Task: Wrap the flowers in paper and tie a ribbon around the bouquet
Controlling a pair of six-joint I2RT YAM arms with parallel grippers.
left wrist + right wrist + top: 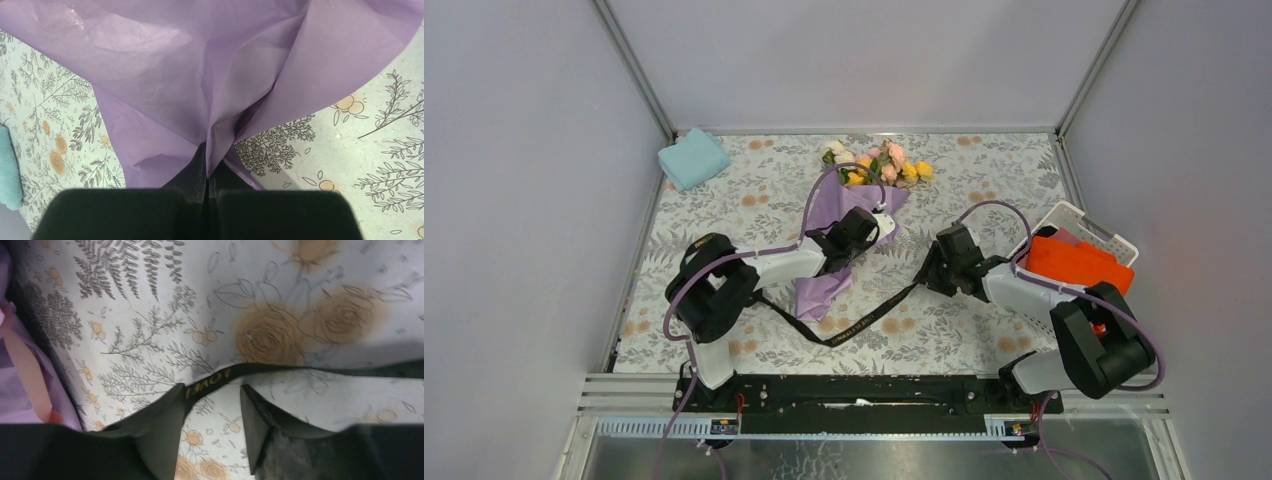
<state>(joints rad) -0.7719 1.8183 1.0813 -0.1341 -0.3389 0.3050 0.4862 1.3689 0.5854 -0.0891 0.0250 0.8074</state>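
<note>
Two things are happening: the left fingers (192,172) are squeezing shut on the thin, easily torn paper (165,85) of the bouquet (849,215) lying on the surface (984,330), and the right fingers (162,427) are standing apart at the floppy ribbon (207,382), probably best pinched flat.

plain grey walls (524,150), floral-patterned tabletop (984,180)

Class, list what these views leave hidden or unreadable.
Stems of flowers: inside the paper, top view.
Lettering on ribbon: too small, top view; partly behind a finger, right wrist view.
End of ribbon: under left arm, top view.
Contents of basket: beneath orange cloth, top view.
</note>
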